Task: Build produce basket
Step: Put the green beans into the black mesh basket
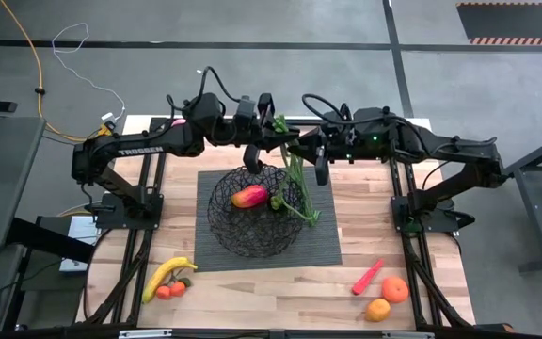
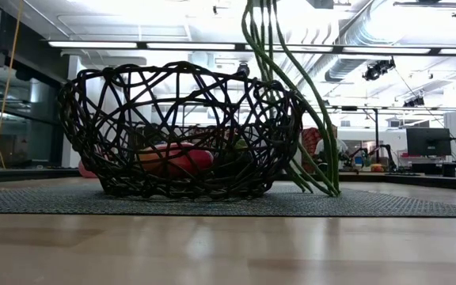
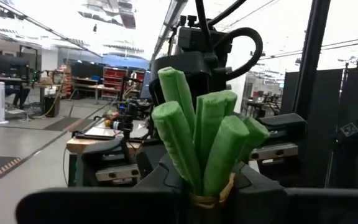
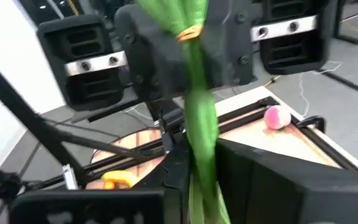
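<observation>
The black wire basket (image 1: 252,212) stands on the dark ribbed mat (image 1: 323,247). In it lie a red-orange mango (image 1: 249,197) and a dark green piece (image 1: 276,201). A bundle of long green beans (image 1: 297,179) hangs above the basket's far right rim, and its tips (image 2: 331,188) rest on the mat beside the basket. My left gripper (image 1: 273,124) is shut on the bundle's banded top end. My right gripper (image 1: 296,151) faces it and is opening on the beans just below. My left gripper pinches the bean bundle between its two fingers at the rubber band (image 3: 207,199), just below the cut ends (image 3: 197,124), coming level from the table's left. The beans hang below the hold. My right gripper has the bean stems (image 4: 201,168) between its two fingers, a little below the band (image 4: 191,32). It comes level from the table's right, fingers across the stems. The beans hang on down past the fingers.
A banana (image 1: 167,273) and small tomatoes (image 1: 170,290) lie near left. A red chili (image 1: 367,276) and two oranges (image 1: 389,297) lie near right. A pink ball (image 4: 277,116) sits at the far left corner. Bare wood shows along the near edge.
</observation>
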Robot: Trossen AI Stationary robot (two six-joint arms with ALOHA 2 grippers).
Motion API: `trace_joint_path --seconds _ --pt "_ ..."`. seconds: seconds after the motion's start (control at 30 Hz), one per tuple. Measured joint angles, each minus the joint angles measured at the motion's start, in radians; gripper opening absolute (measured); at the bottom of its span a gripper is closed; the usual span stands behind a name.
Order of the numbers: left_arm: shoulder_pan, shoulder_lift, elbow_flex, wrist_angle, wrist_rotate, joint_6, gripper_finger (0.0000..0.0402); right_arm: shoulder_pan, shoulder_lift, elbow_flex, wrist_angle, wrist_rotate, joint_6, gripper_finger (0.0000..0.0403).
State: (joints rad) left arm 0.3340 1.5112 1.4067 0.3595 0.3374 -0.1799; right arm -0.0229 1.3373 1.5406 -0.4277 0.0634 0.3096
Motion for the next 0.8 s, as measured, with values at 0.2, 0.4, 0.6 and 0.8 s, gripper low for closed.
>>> trace_joint_path --seconds 0.2,0.4,0.6,0.8 --pt "0.006 -0.009 0.0 0.003 -0.007 0.007 0.002 0.001 -0.003 0.0 -0.038 -0.006 -0.049 0.0171" --pt "0.049 -0.079 0.0 -0.01 -0.011 -0.004 0.002 -0.016 -0.025 0.054 -0.122 0.034 -0.113 0.0268" --pt "0.062 -0.101 0.077 -0.057 -0.018 -0.034 0.002 -0.038 -0.039 0.147 -0.236 0.042 -0.164 0.0296" --pt "0.049 -0.028 0.242 -0.129 -0.018 -0.017 0.0019 -0.057 -0.051 0.164 -0.335 0.042 -0.205 0.0296"
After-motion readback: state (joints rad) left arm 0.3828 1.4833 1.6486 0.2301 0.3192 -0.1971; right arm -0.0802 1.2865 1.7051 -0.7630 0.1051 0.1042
